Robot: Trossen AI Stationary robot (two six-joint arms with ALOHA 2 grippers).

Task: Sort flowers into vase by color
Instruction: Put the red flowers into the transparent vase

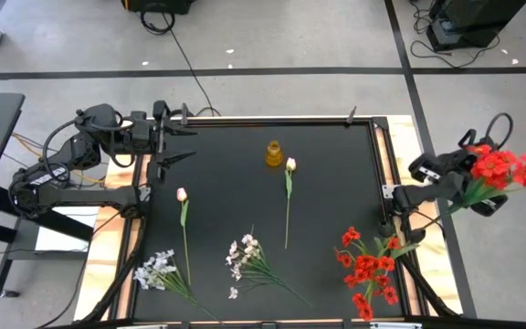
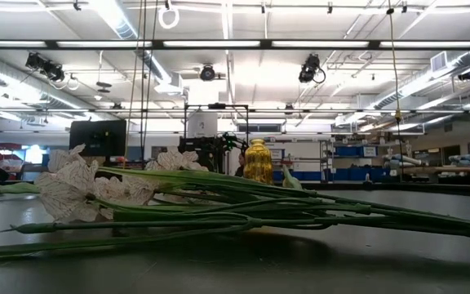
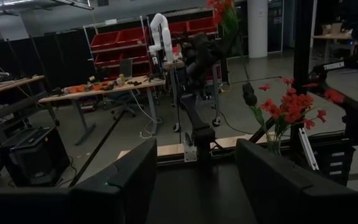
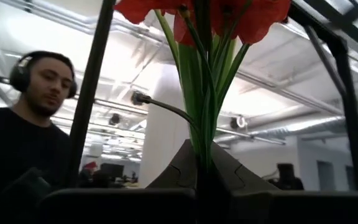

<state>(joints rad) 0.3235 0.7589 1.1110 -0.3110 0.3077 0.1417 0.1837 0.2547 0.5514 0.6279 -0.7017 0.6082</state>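
Green stems (image 4: 205,118), red blossoms (image 4: 197,15), gripper-clamped

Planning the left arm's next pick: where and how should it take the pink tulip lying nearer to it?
Grip the left pink tulip by its bare green stem near mid-length, coming straight down from above. It lies flat, bud toward the vase, so set the fingers across the stem. The open left gripper waits at the table's far left corner.

The held red bunch (image 4: 204,15) has its blossoms cut off by the frame's edge.
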